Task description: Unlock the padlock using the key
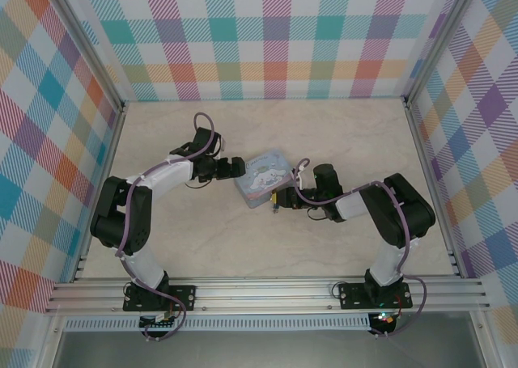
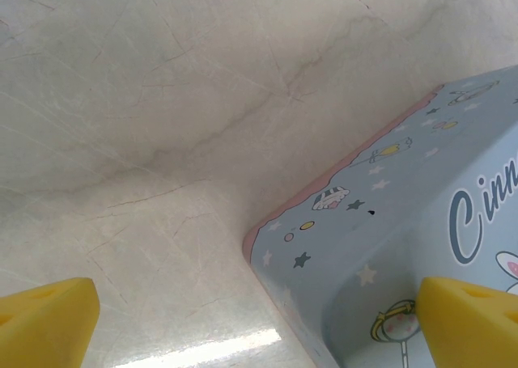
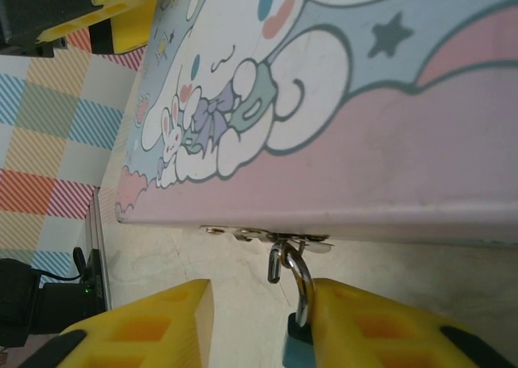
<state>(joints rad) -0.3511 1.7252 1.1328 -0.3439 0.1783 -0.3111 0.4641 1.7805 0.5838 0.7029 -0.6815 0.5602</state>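
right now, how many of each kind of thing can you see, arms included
tin: 1
padlock: 1
robot arms: 2, left arm and right arm
total: 4

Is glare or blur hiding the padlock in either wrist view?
Left wrist view: a bright glare patch on the table at the bottom edge, tin print readable. Right wrist view: no glare, padlock shackle sharp, teal body partly behind one finger of the right gripper.

Pale blue cartoon-print tin (image 1: 263, 178) lies flat mid-tabletop (image 1: 340, 133); surface pale, marble-veined. Multicolour plaid walls (image 1: 275, 36) on three sides.
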